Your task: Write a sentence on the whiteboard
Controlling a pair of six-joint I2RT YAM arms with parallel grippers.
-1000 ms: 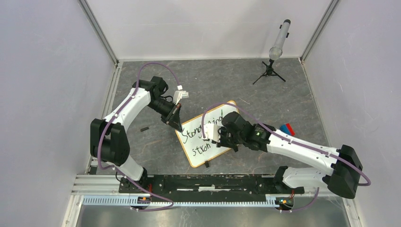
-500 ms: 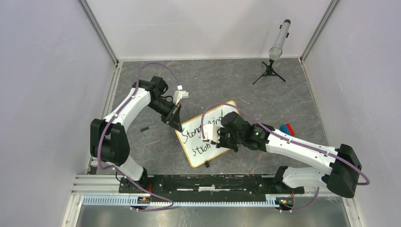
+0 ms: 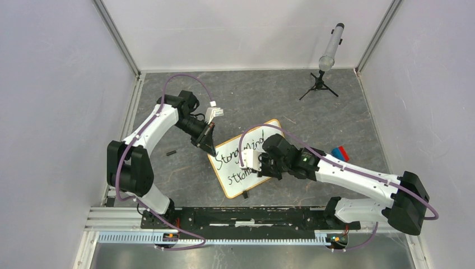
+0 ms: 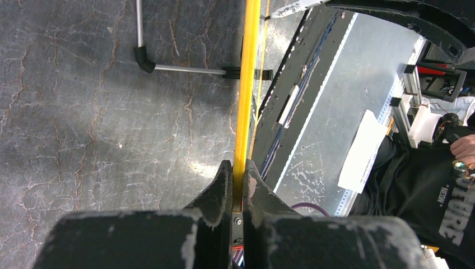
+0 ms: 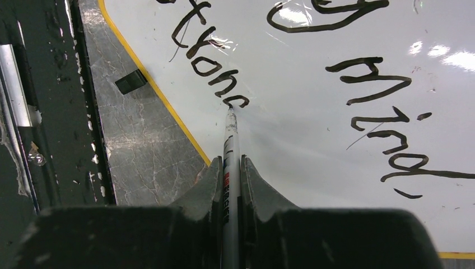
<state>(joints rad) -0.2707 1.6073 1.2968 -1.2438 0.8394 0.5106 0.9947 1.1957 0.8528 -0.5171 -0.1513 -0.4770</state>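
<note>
Comparing with a second ago, we see the lower word on the whiteboard (image 3: 236, 188) one letter longer. It stands askew on the table (image 3: 336, 112), propped up at a slant, between our arms. Our left gripper (image 4: 238, 168) stays pinched on its frame edge; our right gripper (image 5: 228, 163) clamps the marker (image 5: 230, 137), tip touching the last letter.

White arms (image 3: 154, 120), black joints (image 3: 131, 171), purple cables (image 3: 182, 75)
</note>
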